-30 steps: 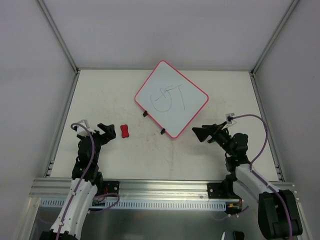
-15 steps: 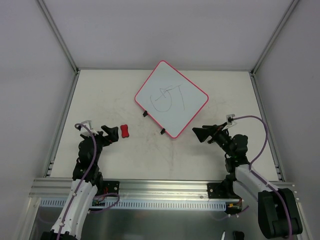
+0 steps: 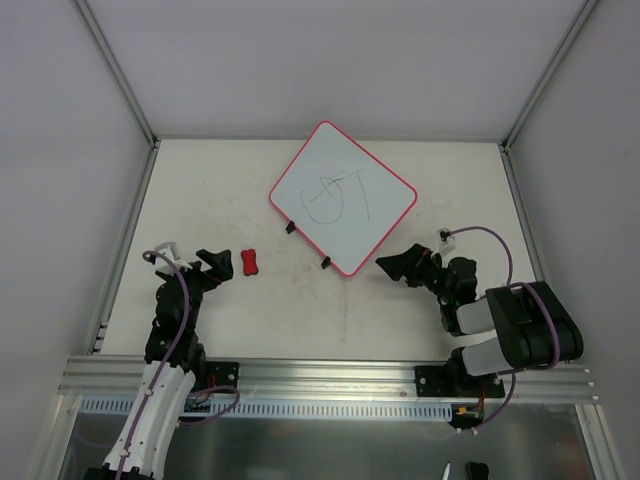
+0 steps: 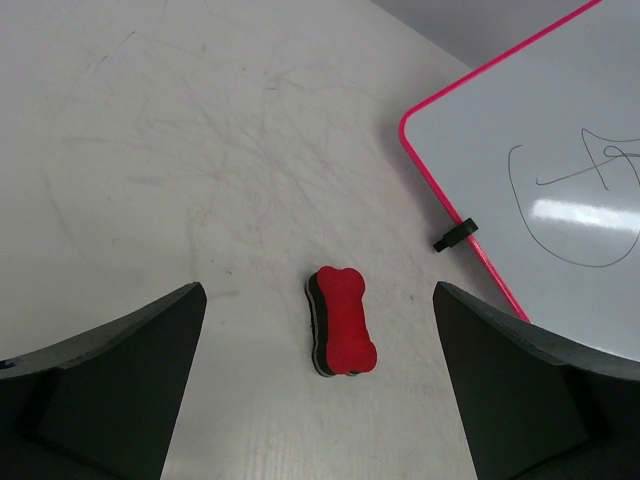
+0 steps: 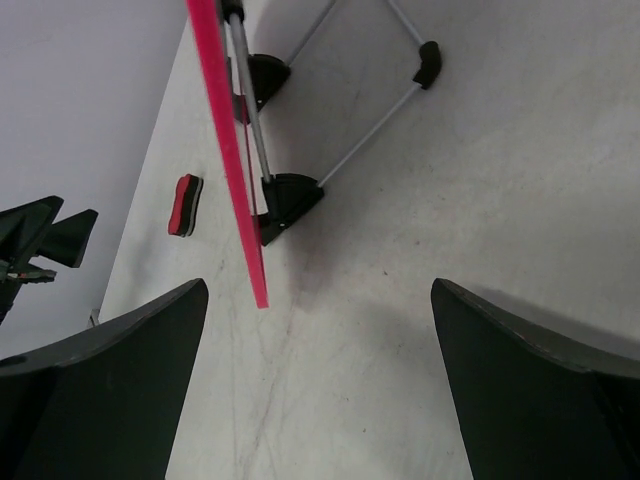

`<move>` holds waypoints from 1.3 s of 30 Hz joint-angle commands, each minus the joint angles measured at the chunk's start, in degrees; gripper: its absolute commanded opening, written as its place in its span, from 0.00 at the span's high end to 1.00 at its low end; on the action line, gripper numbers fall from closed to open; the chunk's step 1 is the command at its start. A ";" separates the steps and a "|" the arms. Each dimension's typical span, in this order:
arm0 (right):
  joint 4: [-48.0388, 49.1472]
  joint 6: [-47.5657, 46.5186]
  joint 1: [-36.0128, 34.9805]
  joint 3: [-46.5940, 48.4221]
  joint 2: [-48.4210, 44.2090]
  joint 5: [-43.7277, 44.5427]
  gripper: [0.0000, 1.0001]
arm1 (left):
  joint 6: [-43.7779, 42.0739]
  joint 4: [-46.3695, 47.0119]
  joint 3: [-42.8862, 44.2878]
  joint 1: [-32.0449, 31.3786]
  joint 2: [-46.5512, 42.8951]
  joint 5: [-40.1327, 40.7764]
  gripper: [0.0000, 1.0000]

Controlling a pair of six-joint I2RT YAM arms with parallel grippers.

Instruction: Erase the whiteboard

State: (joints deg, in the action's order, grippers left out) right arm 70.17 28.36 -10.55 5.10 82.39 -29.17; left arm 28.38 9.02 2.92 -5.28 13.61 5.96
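Shifted leftward, the wide-open right gripper [image 3: 392, 266] is hovering beside the pink-rimmed square white whiteboard [image 3: 343, 197], the wide-open left gripper [image 3: 222, 264] facing a red bone-shaped eraser [image 3: 249, 263].

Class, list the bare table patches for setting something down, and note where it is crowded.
Bare: the far left, between whiteboard and wall; the near middle, between eraser and right claw. Crowded: left claw by eraser.
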 commanded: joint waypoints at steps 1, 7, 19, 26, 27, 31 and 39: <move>17.54 -1.90 -2.63 2.98 -0.03 -0.02 0.01 | 3.25 0.22 -0.90 -0.17 0.02 4.15 0.01; 17.54 -3.49 -4.13 4.91 1.37 -0.36 0.01 | 3.35 0.12 -1.33 -0.17 -1.21 4.06 0.01; 17.54 -3.22 -6.68 13.88 9.28 -1.16 0.08 | 3.17 0.21 -0.81 -0.17 0.54 4.33 0.01; 17.63 -2.52 -7.65 17.04 12.71 -2.03 0.15 | 3.00 0.30 -0.63 -0.17 0.72 4.33 0.01; 17.54 -2.61 -7.56 17.22 13.40 -2.03 0.20 | 3.00 0.30 -0.63 -0.17 0.72 4.33 0.01; 17.54 -2.43 -7.65 17.92 14.64 -2.47 0.34 | 3.00 0.30 -0.63 -0.17 0.81 4.33 0.01; 17.54 -3.05 -7.65 17.40 14.91 -2.21 0.52 | 2.91 0.30 -0.54 -0.17 0.98 4.15 0.01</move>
State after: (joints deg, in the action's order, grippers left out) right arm 74.00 26.76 -17.74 21.32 97.06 -30.81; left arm 30.74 8.14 2.83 -5.28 14.26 9.52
